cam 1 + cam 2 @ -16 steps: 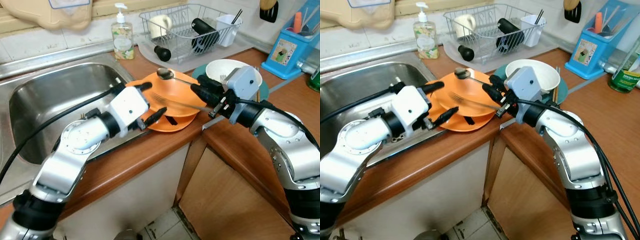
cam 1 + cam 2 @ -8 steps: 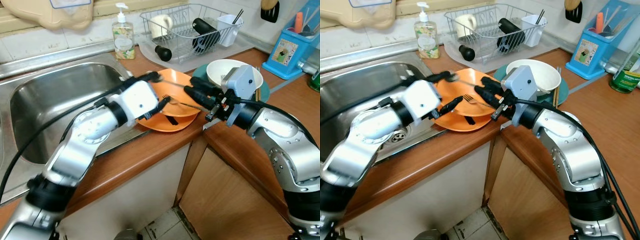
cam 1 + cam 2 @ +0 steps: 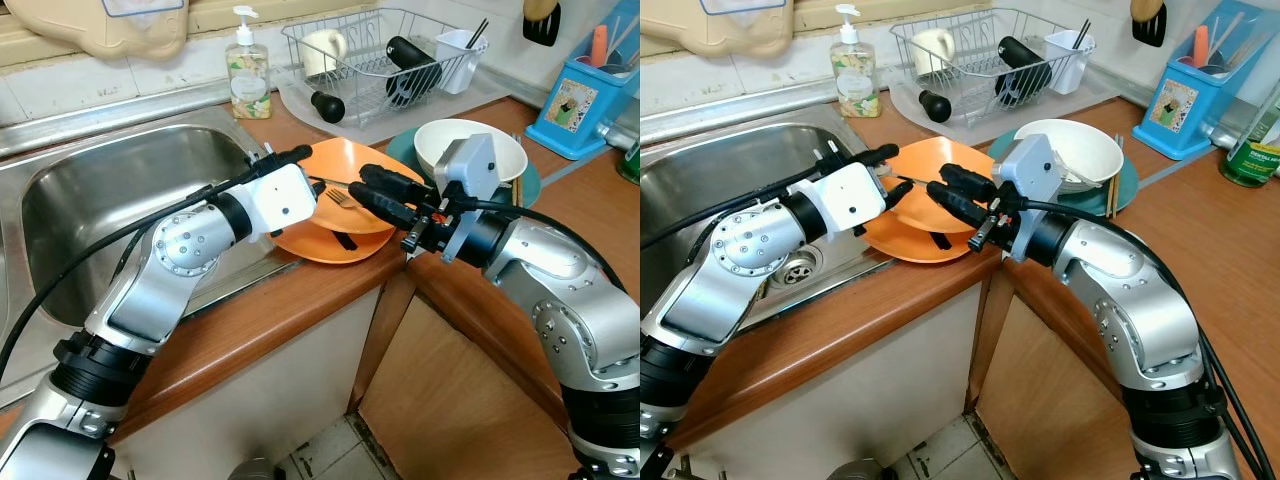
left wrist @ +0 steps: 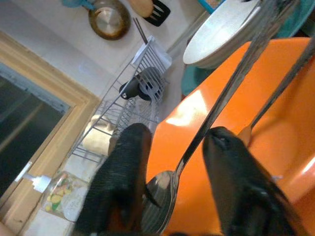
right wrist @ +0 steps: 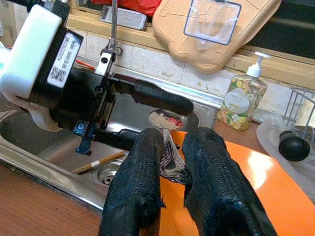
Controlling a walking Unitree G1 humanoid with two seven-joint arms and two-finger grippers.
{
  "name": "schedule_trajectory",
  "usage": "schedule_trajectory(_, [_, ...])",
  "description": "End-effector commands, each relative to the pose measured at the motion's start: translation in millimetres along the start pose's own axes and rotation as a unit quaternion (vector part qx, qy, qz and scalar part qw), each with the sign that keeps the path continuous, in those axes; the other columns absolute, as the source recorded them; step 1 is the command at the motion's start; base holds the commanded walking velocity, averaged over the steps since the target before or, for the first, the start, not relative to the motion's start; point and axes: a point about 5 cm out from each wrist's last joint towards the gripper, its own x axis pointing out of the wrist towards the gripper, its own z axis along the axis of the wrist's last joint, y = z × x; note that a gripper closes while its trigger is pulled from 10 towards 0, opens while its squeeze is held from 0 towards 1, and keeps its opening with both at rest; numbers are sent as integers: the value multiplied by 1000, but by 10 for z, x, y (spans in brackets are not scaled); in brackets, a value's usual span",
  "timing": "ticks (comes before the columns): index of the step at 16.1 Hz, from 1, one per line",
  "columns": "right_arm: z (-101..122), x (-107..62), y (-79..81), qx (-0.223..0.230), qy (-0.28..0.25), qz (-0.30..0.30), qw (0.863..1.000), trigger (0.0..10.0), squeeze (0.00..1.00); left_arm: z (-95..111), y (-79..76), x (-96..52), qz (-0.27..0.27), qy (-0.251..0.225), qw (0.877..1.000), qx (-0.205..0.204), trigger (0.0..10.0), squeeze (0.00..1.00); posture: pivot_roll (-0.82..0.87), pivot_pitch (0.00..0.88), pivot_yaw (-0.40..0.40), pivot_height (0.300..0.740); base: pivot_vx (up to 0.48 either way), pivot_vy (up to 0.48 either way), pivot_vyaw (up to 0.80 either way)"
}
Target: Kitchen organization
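Over the stacked orange plastic plates (image 3: pixel 352 172) on the wooden tabletop (image 3: pixel 300 310), your left gripper (image 4: pixel 170 189) has its fingers apart around the steel spoon (image 4: pixel 216 105); your right gripper (image 5: pixel 170 152) pinches the spoon's handle (image 3: pixel 341 197). Close squarely on the spoon's neck before lifting.

We see a soap bottle (image 3: pixel 246 77) at upper left and a blue holder (image 3: pixel 578 103) at upper right.
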Motion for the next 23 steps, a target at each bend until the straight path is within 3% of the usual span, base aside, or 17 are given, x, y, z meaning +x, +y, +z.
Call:
schedule_trajectory(1, [39, 6, 42, -2, -5, 10, 1000, 0, 0, 18, -19, 12, -21, -3, 1000, 19, 0, 0, 48, 0, 5, 740, 0, 0, 0])
schedule_trajectory(14, [79, 32, 52, 5, -13, 10, 1000, 0, 0, -19, 6, 17, -25, 9, 998, 55, 0, 0, 53, 0, 0, 740, 0, 0, 0])
schedule_trajectory(15, [87, 34, 53, 5, -15, 10, 1000, 9098, 0, -23, 18, 16, -22, 9, 998, 59, 0, 0, 53, 0, 0, 740, 0, 0, 0])
schedule_trajectory(16, [94, 38, 61, 7, -18, 15, 1000, 10000, 0, -27, 34, 15, -19, 10, 998, 63, 0, 0, 53, 0, 0, 740, 0, 0, 0])
schedule_trajectory(17, [96, 39, 64, 8, -19, 17, 1000, 10000, 0, -28, 38, 14, -18, 10, 998, 63, 0, 0, 53, 0, 0, 740, 0, 0, 0])
schedule_trajectory(18, [110, 43, 63, 6, -23, 13, 1000, 10000, 1000, -42, 90, 4, -6, 16, 997, 70, 0, 0, 54, 0, 2, 740, 0, 0, 0])
schedule_trajectory(19, [110, 43, 63, 6, -23, 13, 1000, 10000, 1000, -42, 90, 4, -6, 16, 997, 70, 0, 0, 54, 0, 2, 740, 0, 0, 0])
schedule_trajectory(20, [127, 45, 44, -4, -28, -1, 1000, 10000, 0, -82, 158, -22, 7, 28, 997, 78, 0, 0, 53, 0, 2, 740, 0, 0, 0])
schedule_trajectory(23, [129, 31, 25, -11, -28, -17, 999, 10000, 0, -318, 422, -195, 57, 93, 989, 103, 0, 0, 50, 0, 5, 740, 0, 0, 0])
